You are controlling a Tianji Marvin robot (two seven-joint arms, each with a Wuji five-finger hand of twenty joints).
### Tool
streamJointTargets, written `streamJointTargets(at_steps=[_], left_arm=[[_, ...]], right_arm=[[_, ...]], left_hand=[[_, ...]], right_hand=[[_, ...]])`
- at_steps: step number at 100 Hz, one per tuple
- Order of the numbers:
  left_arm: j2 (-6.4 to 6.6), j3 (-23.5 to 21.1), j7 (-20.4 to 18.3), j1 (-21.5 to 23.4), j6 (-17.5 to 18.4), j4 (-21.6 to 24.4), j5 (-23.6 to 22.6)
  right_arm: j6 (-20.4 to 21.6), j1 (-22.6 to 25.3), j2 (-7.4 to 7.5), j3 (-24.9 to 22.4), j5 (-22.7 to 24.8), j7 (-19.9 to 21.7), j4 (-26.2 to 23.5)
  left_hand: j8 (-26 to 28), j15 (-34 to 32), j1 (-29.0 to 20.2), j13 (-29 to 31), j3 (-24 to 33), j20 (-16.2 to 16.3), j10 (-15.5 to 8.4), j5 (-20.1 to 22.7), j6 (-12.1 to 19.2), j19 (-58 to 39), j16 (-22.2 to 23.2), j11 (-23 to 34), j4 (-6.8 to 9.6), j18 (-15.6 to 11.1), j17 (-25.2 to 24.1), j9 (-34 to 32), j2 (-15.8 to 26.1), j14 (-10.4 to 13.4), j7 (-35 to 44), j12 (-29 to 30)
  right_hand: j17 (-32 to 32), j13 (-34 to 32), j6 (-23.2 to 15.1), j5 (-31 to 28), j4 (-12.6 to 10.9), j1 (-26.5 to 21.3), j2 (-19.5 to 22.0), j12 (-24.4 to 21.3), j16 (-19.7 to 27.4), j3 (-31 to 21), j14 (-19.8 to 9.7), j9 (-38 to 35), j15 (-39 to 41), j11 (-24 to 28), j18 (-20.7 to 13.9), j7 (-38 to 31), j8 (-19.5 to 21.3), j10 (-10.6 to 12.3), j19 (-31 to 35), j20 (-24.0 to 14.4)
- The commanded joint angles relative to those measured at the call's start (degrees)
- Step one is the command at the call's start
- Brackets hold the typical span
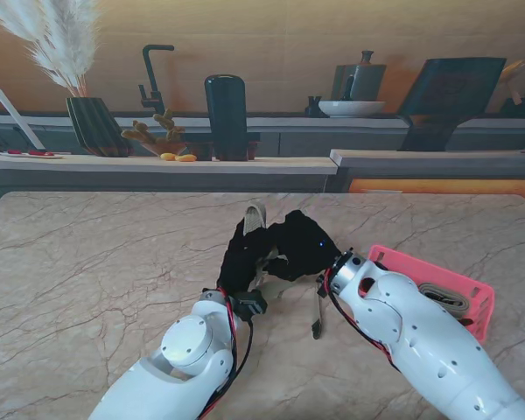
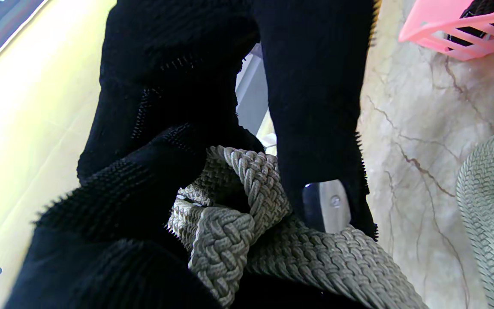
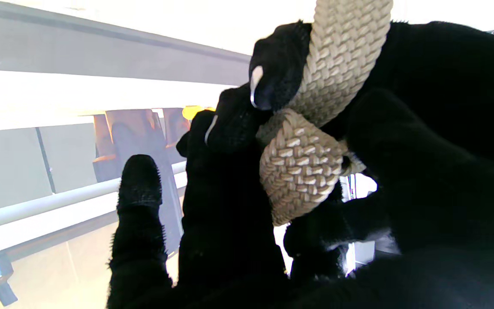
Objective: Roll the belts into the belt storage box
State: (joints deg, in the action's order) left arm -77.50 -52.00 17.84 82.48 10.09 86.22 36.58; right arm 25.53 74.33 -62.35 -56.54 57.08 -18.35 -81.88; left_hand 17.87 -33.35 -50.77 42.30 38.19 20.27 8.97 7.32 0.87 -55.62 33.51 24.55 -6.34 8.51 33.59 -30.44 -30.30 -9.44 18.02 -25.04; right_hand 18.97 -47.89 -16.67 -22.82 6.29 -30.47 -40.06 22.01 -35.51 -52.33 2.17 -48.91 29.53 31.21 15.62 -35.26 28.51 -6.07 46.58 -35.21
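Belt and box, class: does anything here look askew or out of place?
Nothing stands out. Both hands, left hand and right hand, hold the braided belt mid-roll; the pink box sits flat with belts inside.

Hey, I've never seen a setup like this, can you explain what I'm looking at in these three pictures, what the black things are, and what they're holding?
This is a two-armed robot. The white tubes are its arms, and the black shapes are its five-fingered hands in black gloves.

The wide picture comes from a camera on the robot's stand, looking down at a marble table. The other two come from cameras on each wrist, looking along the fingers, so they appear close up and turned over.

The left hand and right hand meet in the middle and together grip a beige braided belt. Both wrist views show it folded into a tight loop between the fingers, as if being rolled up.

On the robot's right stands a pink slatted storage box with other belts already lying inside.
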Motion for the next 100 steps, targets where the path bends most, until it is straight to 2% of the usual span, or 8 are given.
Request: streamJointTargets(at_steps=[1, 16, 25, 38, 48, 63, 75, 100], left_arm=[[-0.54, 0.3, -0.3, -0.6, -0.2, 0.7, -1.4], [-0.66, 0.4, 0.2, -1.0, -0.5, -0.3, -3.2], [-0.72, 0.4, 0.4, -1.1, -0.6, -0.7, -3.5], [-0.84, 0.5, 0.6, -1.1, 0.3, -1.2, -3.5], [-0.75, 0.7, -0.3, -1.2, 1.5, -1.6, -3.0], [-0.63, 1.0, -1.3, -1.4, 2.7, -2.4, -3.4], [-0.62, 1.2, -1.3, -1.6, 2.8, -2.8, -4.5], [-1.30, 1.4, 2.2, -1.8, 1.7, -3.0, -7.0]], right_arm=[[-0.2, 2.1, 0.26, -0.4, 0.7, 0.4, -1.7], [-1.7, 4.6, 0.40, -2.5, 1.5, 0.7, -4.5], [-2.5, 6.0, 0.30, -3.6, 0.7, 1.4, -5.8], [-3.0, 6.8, 0.28, -4.4, -0.6, 3.4, -6.9], [-3.5, 6.5, 0.30, -4.2, -0.5, 3.5, -6.7], [-4.0, 5.8, 0.12, -3.8, -1.6, 4.1, -6.2], [-3.7, 5.4, 0.09, -3.5, -2.2, 4.9, -6.2], [-3.0, 6.8, 0.41, -4.0, -0.6, 5.2, -8.8]], left_hand=[[-0.9, -2.5, -2.5, 2.6, 0.7, 0.5, -3.4, 1.5, 2.3, -3.9, 2.2, 5.5, 2.74, -0.2, 1.7, -4.6, 2.7, 2.1, 3.1, -2.0], [-1.5, -3.8, -2.8, 2.9, 0.4, 2.8, -3.5, 1.4, 0.3, -6.1, 5.5, 5.4, 2.43, 0.8, 1.2, -4.6, 3.5, 1.7, 4.0, -2.2], [-1.8, -3.5, -1.6, 1.9, -0.1, 4.2, -3.4, 1.4, -0.1, -6.1, 4.9, 5.0, 3.29, 1.7, -0.3, -4.4, 4.0, 1.5, 4.1, -2.2], [-2.8, -4.1, 8.8, -0.2, 1.4, 8.3, -3.6, 1.4, -0.8, -5.9, 4.8, 3.7, 1.78, 4.0, -3.3, -3.6, -0.6, 0.1, 2.2, -2.0], [-2.6, -3.8, 14.5, -0.8, 1.2, 9.2, -3.4, 1.2, -0.8, -5.8, 4.8, 2.8, 0.70, 4.7, -4.5, -3.3, -2.4, -0.3, 1.5, -1.9], [-1.3, -3.9, 25.6, -0.8, 9.2, 11.2, -3.3, 1.4, -0.7, -6.0, 5.5, 1.8, -2.93, 5.6, -4.8, -3.5, -6.9, -0.9, 1.0, -2.1], [-1.3, -4.2, 25.5, -0.4, 10.2, 11.5, -3.4, 1.1, -0.9, -6.3, 5.7, 1.7, -3.21, 5.6, -4.3, -3.6, -7.9, -1.0, 0.7, -2.2], [-2.2, -5.0, 18.7, 0.4, 9.3, 11.2, -3.5, 1.4, -2.0, -6.6, 6.0, 3.0, -2.02, 4.9, -3.0, -3.3, -7.2, -0.1, -1.4, -3.0]], right_hand=[[-1.3, 1.4, 0.4, 2.8, -2.7, 2.4, 1.2, -0.6, -0.7, 1.0, -0.5, 3.5, 0.1, -2.6, -0.4, 1.8, -0.9, 3.5, -1.7, -0.3], [-1.1, 1.3, 1.2, 5.6, -2.8, 3.0, 1.7, -0.2, -1.0, 2.1, 0.1, 3.7, 0.5, -2.2, -0.3, 3.5, -1.5, 2.7, -2.0, -0.8], [-0.8, 0.8, 1.1, 6.1, -3.0, 2.1, 2.0, -0.2, -1.2, 2.3, 0.2, 2.7, 0.7, -2.1, -0.1, 4.0, -1.7, 2.6, -2.2, -1.0], [-0.6, 0.1, 1.0, 7.6, -3.1, 0.4, 2.7, -0.6, -1.2, 2.5, 0.3, 1.1, 0.5, -2.6, 0.0, 5.0, -2.5, 2.8, -2.5, -1.3], [-0.1, -0.6, 0.9, 8.7, -3.1, -0.4, 3.1, -0.7, -1.3, 2.7, 0.1, 0.2, 0.5, -2.7, 0.1, 5.3, -3.1, 3.1, -2.6, -1.6], [0.0, -0.8, 0.8, 9.8, -3.1, -0.5, 3.3, -0.8, -1.5, 3.0, 0.0, -0.2, 0.4, -2.7, 0.0, 5.0, -3.9, 3.4, -2.8, -1.8], [-0.2, -0.7, 0.1, 11.1, -3.1, 0.1, 3.4, -0.8, -1.6, 3.4, 0.2, -0.4, 0.3, -2.8, 0.1, 5.0, -4.6, 3.5, -3.0, -2.0], [-0.2, -1.1, 0.3, 16.0, -3.8, 1.7, 3.7, -0.5, -2.8, 5.8, 0.7, -0.9, 1.2, -2.3, -0.2, 5.7, -8.1, 2.6, -3.6, -2.7]])
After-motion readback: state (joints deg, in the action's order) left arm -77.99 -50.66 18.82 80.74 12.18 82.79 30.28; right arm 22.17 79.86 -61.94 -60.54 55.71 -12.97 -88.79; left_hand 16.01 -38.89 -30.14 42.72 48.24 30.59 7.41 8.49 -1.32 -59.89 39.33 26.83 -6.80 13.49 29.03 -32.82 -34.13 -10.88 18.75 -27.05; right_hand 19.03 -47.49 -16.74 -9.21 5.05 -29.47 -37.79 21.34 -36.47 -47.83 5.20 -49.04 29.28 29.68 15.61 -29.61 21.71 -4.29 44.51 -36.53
